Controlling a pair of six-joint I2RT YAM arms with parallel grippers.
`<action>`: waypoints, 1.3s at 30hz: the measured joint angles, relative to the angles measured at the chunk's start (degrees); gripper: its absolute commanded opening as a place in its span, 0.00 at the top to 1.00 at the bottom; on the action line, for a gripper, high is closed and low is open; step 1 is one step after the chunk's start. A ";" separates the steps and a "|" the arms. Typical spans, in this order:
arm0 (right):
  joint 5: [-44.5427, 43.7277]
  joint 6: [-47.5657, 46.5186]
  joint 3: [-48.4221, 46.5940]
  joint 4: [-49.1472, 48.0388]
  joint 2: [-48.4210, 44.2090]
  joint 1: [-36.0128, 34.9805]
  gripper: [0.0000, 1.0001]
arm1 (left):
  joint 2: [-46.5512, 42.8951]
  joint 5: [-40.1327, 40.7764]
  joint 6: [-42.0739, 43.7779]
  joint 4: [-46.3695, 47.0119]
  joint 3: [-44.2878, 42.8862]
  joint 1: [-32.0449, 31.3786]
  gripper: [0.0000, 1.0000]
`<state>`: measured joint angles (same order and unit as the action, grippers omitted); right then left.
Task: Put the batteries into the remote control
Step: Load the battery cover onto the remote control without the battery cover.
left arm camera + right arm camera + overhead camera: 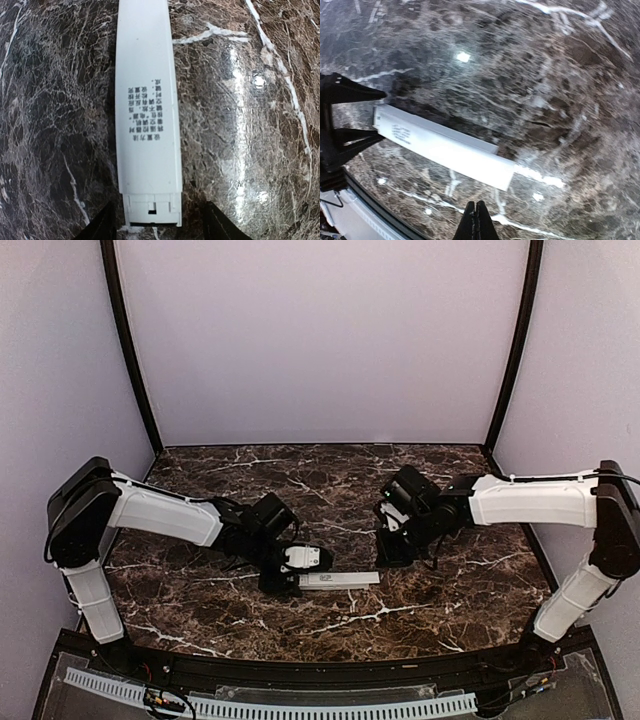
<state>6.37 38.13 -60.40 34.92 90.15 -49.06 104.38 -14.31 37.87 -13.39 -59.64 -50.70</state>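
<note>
While the left claw (157,220) straddles the remote control (145,100) half-open, holding nothing, and the right claw (476,220) is shut empty, pinching the remote steady looks next.

Top cam sits high behind the arm bases, looking down on the whole table (450,610). Left wrist cam points straight down, super close, with the remote control (147,115) running ahead from the left gripper (157,227). Right wrist cam is tilted and farther off, same remote ahead-left.

Left pincer (156,226) stands spread apart; right pincer (476,220) is pressed closed.
</note>
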 measured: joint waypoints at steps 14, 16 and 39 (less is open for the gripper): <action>20.15 -3.15 -5.05 -20.15 13.38 0.00 1.00 | -3.98 4.48 -2.23 2.60 4.83 0.00 0.42; 22.05 -3.23 -6.05 -21.64 15.26 0.00 1.00 | -4.61 4.70 -2.34 3.10 5.46 0.02 0.42; 26.86 -3.91 -7.61 -24.22 21.99 -0.17 1.00 | -5.77 4.92 -2.34 4.35 5.95 0.07 0.42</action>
<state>33.23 34.22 -68.01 10.70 112.14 -49.23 98.61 -9.39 35.53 -9.04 -53.69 -50.63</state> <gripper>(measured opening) 0.003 0.584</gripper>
